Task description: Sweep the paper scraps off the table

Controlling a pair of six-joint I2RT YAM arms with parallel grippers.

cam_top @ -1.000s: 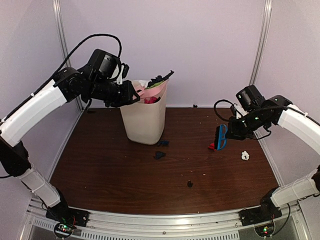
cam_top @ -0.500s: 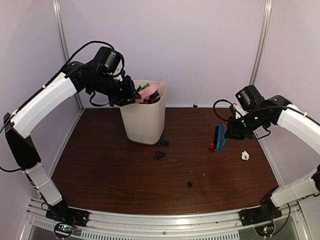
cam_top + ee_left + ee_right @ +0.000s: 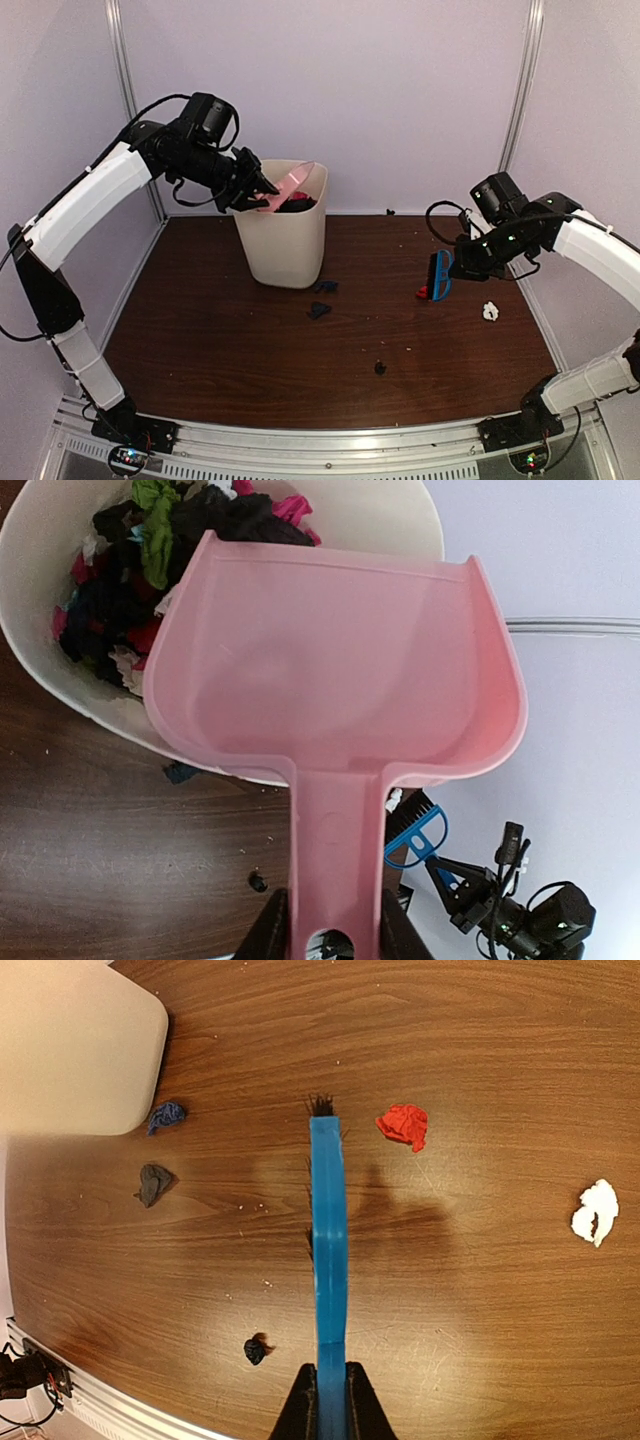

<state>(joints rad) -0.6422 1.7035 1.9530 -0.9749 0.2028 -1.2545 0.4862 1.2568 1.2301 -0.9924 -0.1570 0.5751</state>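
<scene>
The left end effector (image 3: pixel 335 932) is pinching the handle of a pink plastic dustpan (image 3: pixel 340 660), its two fingers pressed against either side of the handle. It is holding the dustpan over the open mouth of a cream plastic waste bin (image 3: pixel 285 245) that is standing toward the far left of the dark reddish-brown wooden tabletop (image 3: pixel 220 340). The wide end of the dustpan is pointing away from the end effector, across the bin's rim. A heap of paper scraps (image 3: pixel 130 590) in black, green, magenta, red and white is filling the bin.

The right end effector (image 3: pixel 330 1400) is clamping the handle of a blue hand brush (image 3: pixel 328 1210) with black bristles, over the right side of the tabletop. Whether the bristles are touching the wood cannot be told.

More scraps are lying loose on the tabletop. A red scrap (image 3: pixel 403 1125) is sitting just beside the far end of the brush. A white scrap (image 3: pixel 596 1212) is lying near the right edge. A dark blue scrap (image 3: pixel 166 1115) is resting close to the foot of the bin, with a dark grey scrap (image 3: pixel 152 1182) near it. A small black scrap (image 3: pixel 255 1350) is lying alone, nearer the front.
</scene>
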